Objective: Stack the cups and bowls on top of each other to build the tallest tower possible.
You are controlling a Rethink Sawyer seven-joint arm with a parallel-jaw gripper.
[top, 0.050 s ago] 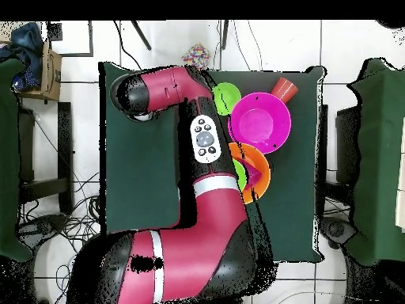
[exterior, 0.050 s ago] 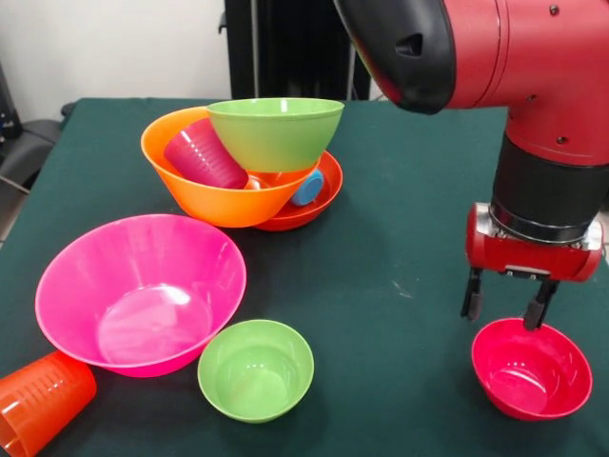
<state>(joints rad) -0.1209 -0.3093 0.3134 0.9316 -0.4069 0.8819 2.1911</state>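
Green-cloth table [exterior, 0.050 s ago: 400, 238], white tile floor [top, 0.050 s ago: 348, 39]; gripper [exterior, 0.050 s ago: 504, 307] spread over small crimson bowl [exterior, 0.050 s ago: 531, 369].

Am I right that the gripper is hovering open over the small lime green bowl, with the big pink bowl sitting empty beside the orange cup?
Not quite. In the front view the gripper hangs open over the small crimson bowl, not the small lime green bowl, which sits apart from it. The rest holds: the big pink bowl is empty, with the orange cup lying beside it.
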